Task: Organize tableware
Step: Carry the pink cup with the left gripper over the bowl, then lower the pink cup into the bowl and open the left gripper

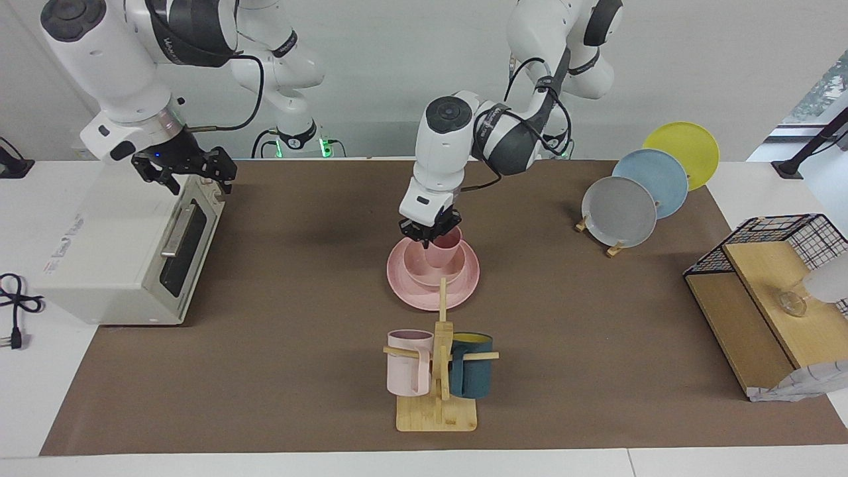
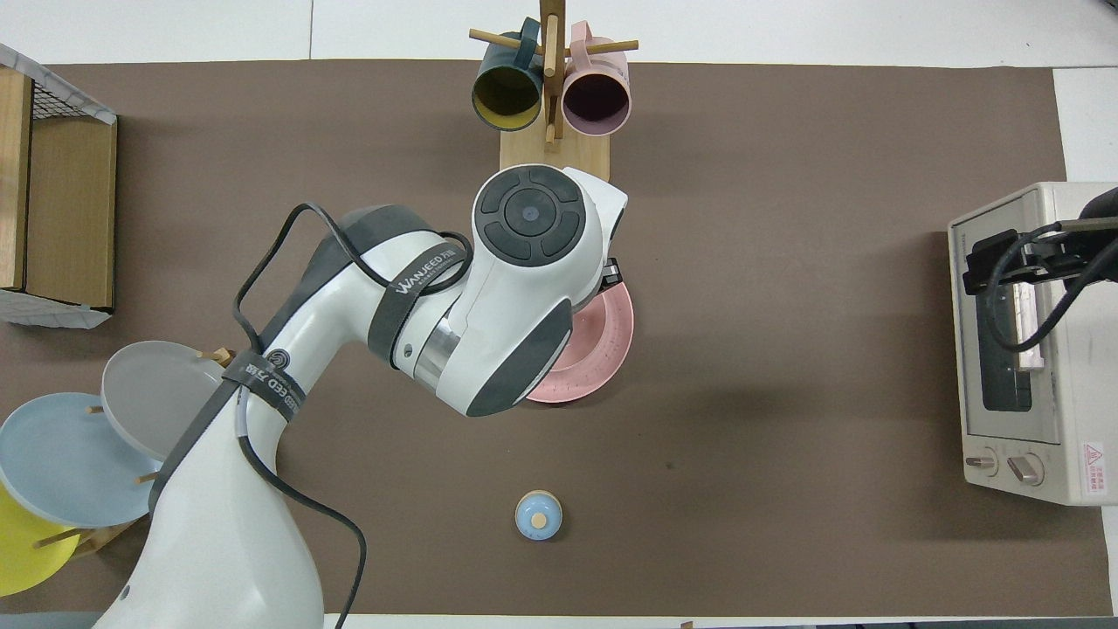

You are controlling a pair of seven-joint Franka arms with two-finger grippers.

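Note:
The pink plate lies at the middle of the table, with the pink bowl on it. The pink cup hangs in my left gripper above the bowl, leaning slightly. My left gripper points straight down, closed on the cup's rim at the side toward the right arm's end. In the overhead view my left arm covers the bowl and cup, and only the plate's edge shows. My right gripper hangs open and empty over the toaster oven, where the arm waits.
A wooden mug rack with a pale pink mug and a teal mug stands farther from the robots than the plate. Grey, blue and yellow plates stand in a rack and a wire shelf sits at the left arm's end. A small blue knob-shaped object sits near the robots.

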